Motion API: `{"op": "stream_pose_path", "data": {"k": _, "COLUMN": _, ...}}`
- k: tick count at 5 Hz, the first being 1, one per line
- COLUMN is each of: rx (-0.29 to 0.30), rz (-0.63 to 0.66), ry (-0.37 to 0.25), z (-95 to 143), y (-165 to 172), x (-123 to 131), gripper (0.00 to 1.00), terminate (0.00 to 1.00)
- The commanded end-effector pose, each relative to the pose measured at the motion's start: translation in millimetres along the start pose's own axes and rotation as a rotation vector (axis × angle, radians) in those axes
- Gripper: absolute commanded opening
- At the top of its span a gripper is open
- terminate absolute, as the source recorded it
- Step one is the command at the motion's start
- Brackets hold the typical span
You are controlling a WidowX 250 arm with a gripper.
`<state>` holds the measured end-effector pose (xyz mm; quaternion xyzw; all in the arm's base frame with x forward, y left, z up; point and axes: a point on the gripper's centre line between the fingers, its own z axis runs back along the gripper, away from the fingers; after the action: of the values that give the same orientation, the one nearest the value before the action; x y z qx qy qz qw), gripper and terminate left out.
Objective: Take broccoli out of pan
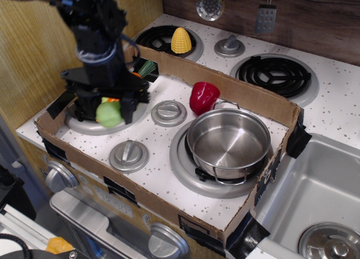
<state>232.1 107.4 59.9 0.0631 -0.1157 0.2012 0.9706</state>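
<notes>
**Handling the broccoli clear of the pan**

Holding the broccoli (109, 114) between the two dark fingers of the gripper (107, 111), at the left of the frame, over the front edge of the left burner disc (90, 125). Clamped narrow on the lump, one finger at each flank. Well apart from the pan (228, 142), which sits right of centre on its own burner and shows a bare steel bottom.

Handling judgement:
- Looks like hollow moulded plastic: light, stiff, not fragile.
- Smooth, rounded and knobbly, so likely to roll or squirt out under an off-centre pinch.
- Best taken across the widest part of the body, pads on opposite flanks, as appears to be the case here.
- Moderate squeeze only; no crushing risk apparent, but slip risk is real.

Surroundings to note:
- Carrot and plate mostly hidden behind the arm; only a sliver of orange (114, 99) shows above the broccoli.
- Red pepper (203, 97) just behind the pan.
- Cardboard wall (236, 92) enclosing the work area.
- Release onto the speckled surface seems the remaining step.
</notes>
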Motion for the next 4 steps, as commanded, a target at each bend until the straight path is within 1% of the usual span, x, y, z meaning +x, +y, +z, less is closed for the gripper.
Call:
{"op": "stream_pose_path", "data": {"k": 1, "rx": -0.004, "rz": 0.007, "ry": -0.064, "z": -10, "y": 23, "x": -2, "gripper": 0.00, "terminate": 0.00}}
{"op": "stream_pose_path", "data": {"k": 2, "rx": -0.021, "rz": 0.028, "ry": -0.078, "z": -18, "y": 28, "x": -15, "gripper": 0.00, "terminate": 0.00}}
{"op": "stream_pose_path", "data": {"k": 3, "rx": -0.037, "rz": 0.004, "ry": -0.077, "z": -25, "y": 32, "x": -20, "gripper": 1.00, "terminate": 0.00}}
{"op": "stream_pose_path", "data": {"k": 4, "rx": -0.051, "rz": -0.037, "ry": -0.078, "z": -26, "y": 30, "x": -9, "gripper": 1.00, "terminate": 0.00}}
